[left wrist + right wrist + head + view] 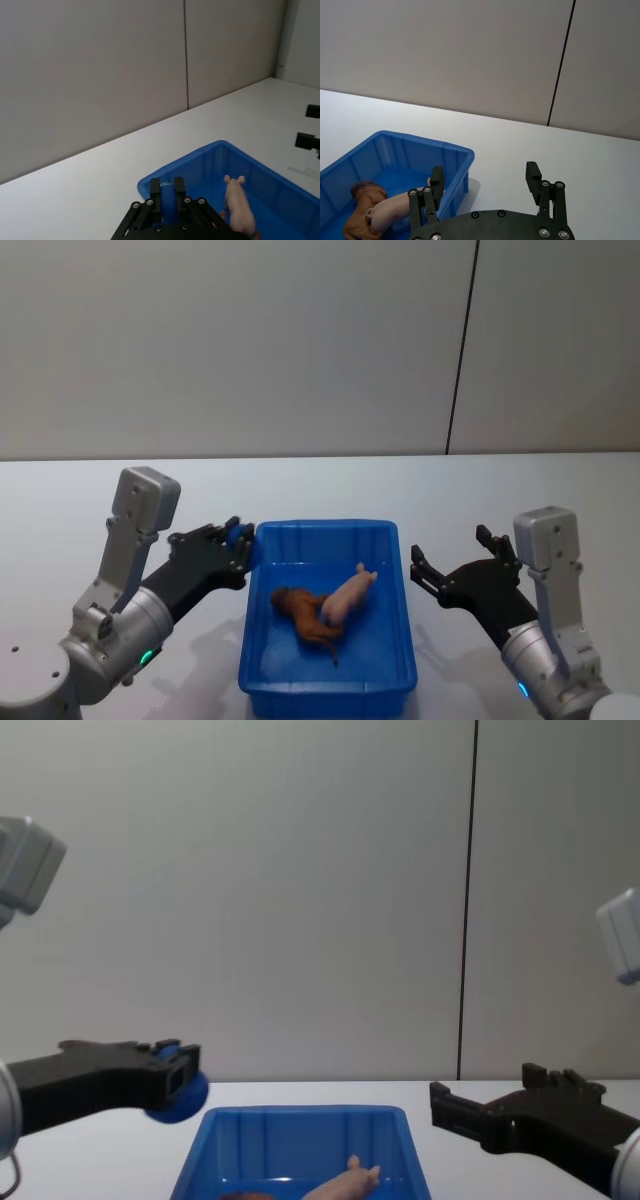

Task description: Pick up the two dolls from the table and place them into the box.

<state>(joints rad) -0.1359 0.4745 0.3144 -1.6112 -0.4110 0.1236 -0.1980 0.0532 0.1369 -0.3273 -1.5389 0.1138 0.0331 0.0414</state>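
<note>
Both dolls lie inside the blue box (325,527) in the middle of the white table (520,490). The reddish-brown shaggy one (303,612) is at the centre, and the pale pink pig (347,598) leans against it on the right. My left gripper (237,537) hovers at the box's far left corner, its fingers closed on a blue object. To the right of the box my right gripper (448,546) hangs open and empty. The right wrist view shows both dolls, brown (362,210) and pink (395,207), within the box (420,140). The pig (239,202) also appears in the left wrist view.
A plain grey wall with a dark vertical seam (462,350) stands behind the table. Bare white tabletop (120,480) stretches to the left, right and far side of the box.
</note>
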